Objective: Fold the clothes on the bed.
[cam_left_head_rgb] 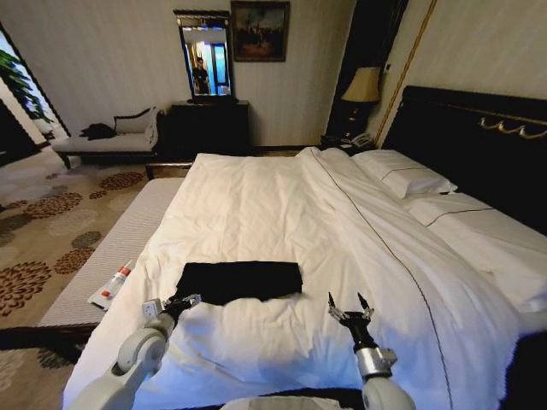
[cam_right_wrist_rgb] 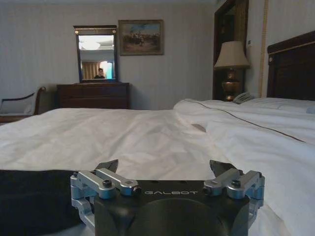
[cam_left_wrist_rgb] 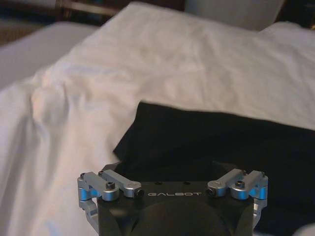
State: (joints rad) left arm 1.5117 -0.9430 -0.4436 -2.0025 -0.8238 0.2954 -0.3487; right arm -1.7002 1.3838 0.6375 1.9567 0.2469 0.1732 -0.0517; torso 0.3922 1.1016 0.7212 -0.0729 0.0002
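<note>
folded clothes (cam_left_head_rgb: 240,281) lie crosswise on bed (cam_left_head_rgb: 282,205).

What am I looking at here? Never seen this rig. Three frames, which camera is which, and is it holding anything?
It is a wheeled two-armed robot at a bed. The wide picture comes from its head camera, looking down; the other two come from cameras on each wrist, so each shows its own gripper up close. On the white duvet lies a black T-shirt, already folded into a flat rectangle. The left gripper is at the shirt's near left corner, seen over the dark fabric in its wrist view. The right gripper hovers open over bare duvet beside the shirt. Neither visibly holds anything.
</note>
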